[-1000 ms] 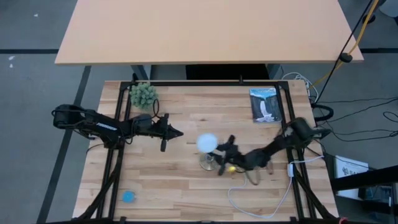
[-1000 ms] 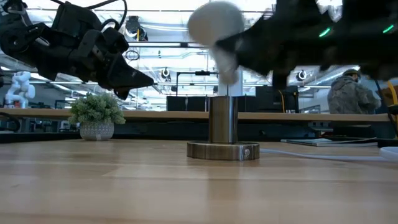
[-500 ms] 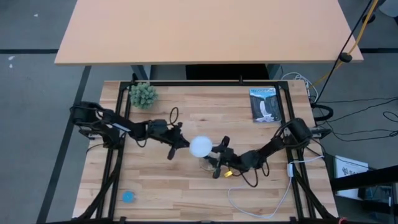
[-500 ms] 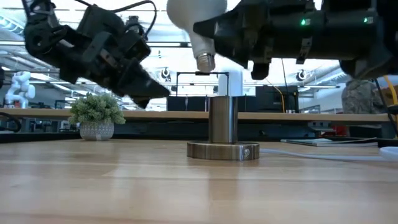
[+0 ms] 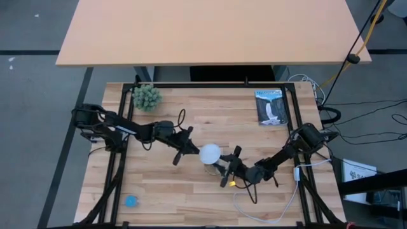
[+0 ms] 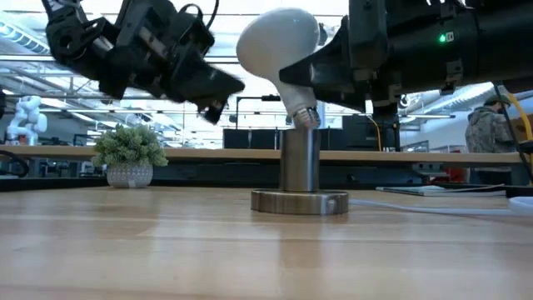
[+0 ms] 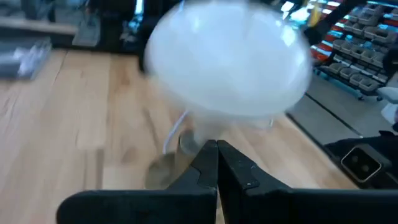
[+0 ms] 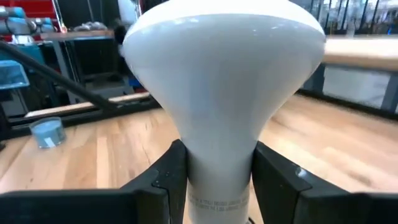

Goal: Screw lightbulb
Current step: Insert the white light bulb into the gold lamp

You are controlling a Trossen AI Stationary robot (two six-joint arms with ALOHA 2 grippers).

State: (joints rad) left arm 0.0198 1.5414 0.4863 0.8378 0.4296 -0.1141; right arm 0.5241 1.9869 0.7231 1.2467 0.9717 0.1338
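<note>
right gripper (image 8: 214, 171) pinches the lightbulb (image 6: 283, 50) over the socket (image 6: 300, 167); left gripper (image 7: 217, 163) pressed together.

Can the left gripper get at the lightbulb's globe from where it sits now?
Probably yes. The left gripper is shut and sits just beside the lightbulb, nothing between them. The right gripper holds only the neck, over the socket, so the globe's near side is free.

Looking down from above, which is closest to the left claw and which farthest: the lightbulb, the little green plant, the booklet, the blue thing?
Seen from above, from the left claw:
1. Lightbulb, right beside its tip, held by the right claw.
2. Green plant, at the table's far left corner.
3. Blue thing, at the near left edge; not much farther than the plant.
4. Booklet, far right side.
</note>
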